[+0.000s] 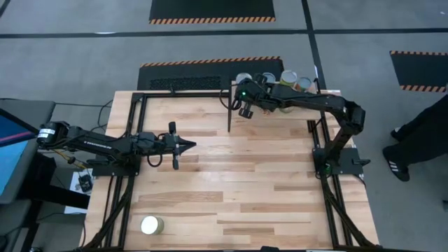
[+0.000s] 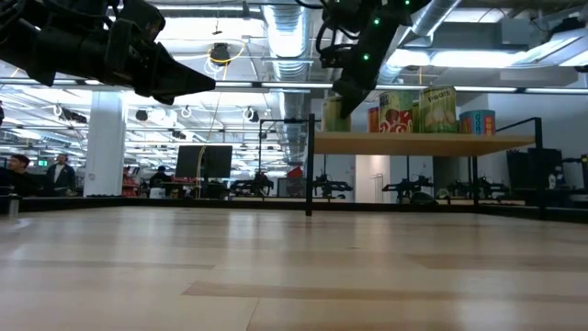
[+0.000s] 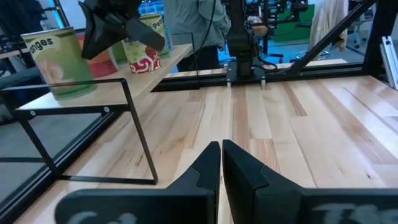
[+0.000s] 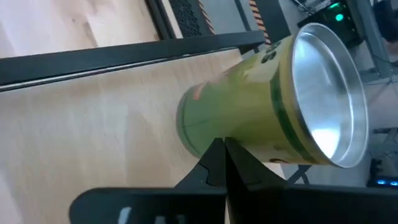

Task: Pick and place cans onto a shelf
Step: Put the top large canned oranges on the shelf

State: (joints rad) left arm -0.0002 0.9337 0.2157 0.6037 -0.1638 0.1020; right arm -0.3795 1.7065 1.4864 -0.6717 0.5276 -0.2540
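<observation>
My right gripper [image 4: 219,144] has its jaws pressed together with nothing between them, hovering at the left end of the shelf [image 2: 423,143] just beside a green-labelled can [image 4: 267,106] that stands there. My left gripper [image 3: 221,152] is also clenched on nothing, well away from the shelf over the bare planks. Several cans [image 2: 418,110] already line the shelf – most of the job looks done. One can [image 1: 150,225] sits at the table's near-left corner, far from the shelf – I judge it the next to fetch
</observation>
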